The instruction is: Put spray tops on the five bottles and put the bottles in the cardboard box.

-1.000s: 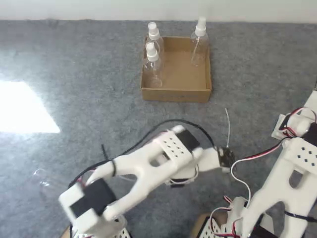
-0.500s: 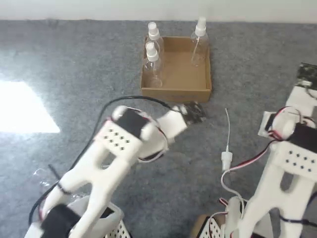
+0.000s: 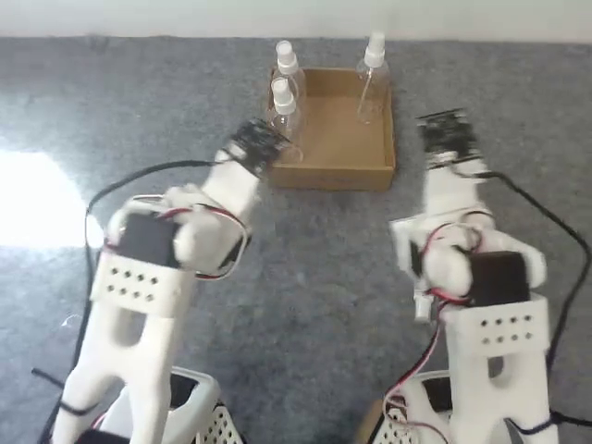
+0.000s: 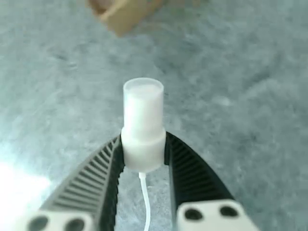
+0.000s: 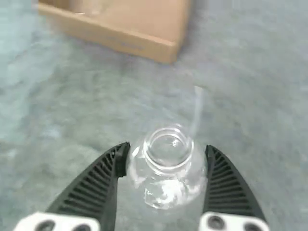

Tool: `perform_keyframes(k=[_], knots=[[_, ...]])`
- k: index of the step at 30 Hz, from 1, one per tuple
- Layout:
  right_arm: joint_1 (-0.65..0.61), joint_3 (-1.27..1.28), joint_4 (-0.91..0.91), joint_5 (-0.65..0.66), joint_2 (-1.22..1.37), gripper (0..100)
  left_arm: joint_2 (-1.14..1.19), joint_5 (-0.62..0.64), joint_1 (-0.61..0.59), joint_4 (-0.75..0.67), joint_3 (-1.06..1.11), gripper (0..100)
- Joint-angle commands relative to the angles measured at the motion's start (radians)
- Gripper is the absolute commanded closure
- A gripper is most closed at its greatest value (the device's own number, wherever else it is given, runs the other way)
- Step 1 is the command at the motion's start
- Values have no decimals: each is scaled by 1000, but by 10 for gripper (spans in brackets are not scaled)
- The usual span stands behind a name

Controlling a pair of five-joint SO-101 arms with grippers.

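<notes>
My left gripper (image 4: 143, 144) is shut on a white spray top (image 4: 143, 120), whose thin tube hangs down between the fingers. In my right gripper (image 5: 167, 148) stands a clear bottle (image 5: 166, 178) with a bare, open neck, one finger pressed to each side. The cardboard box (image 3: 328, 174) sits at the far middle of the carpet. Three capped bottles (image 3: 285, 116) (image 3: 289, 65) (image 3: 373, 83) stand in it. From above, the left arm (image 3: 185, 240) is raised near the box's front left corner, and the right arm (image 3: 462, 259) is raised off its front right corner.
A thin white tube (image 5: 196, 113) lies on the grey carpet just beyond the held bottle. A faint clear bottle (image 3: 72, 322) lies at the near left. A bright sunlit patch (image 3: 37, 203) covers the carpet at the left edge.
The left arm swung from the right middle of the carpet across to the box's front left corner. The right arm rose and came forward toward the box's right side.
</notes>
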Motion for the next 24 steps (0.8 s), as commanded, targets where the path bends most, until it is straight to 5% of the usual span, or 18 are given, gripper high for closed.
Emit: perform_keyframes(k=[1, 13, 24], knots=[[-145, -54, -48, -83, -31, 854, -61, 71, -61, -26, -68, 987], [-438, 164, -443, -161, -38, 854, -89, 338, -315, -186, -159, 987], [-487, 339, -727, -155, -38, 854, -89, 517, -362, -215, -297, 987]])
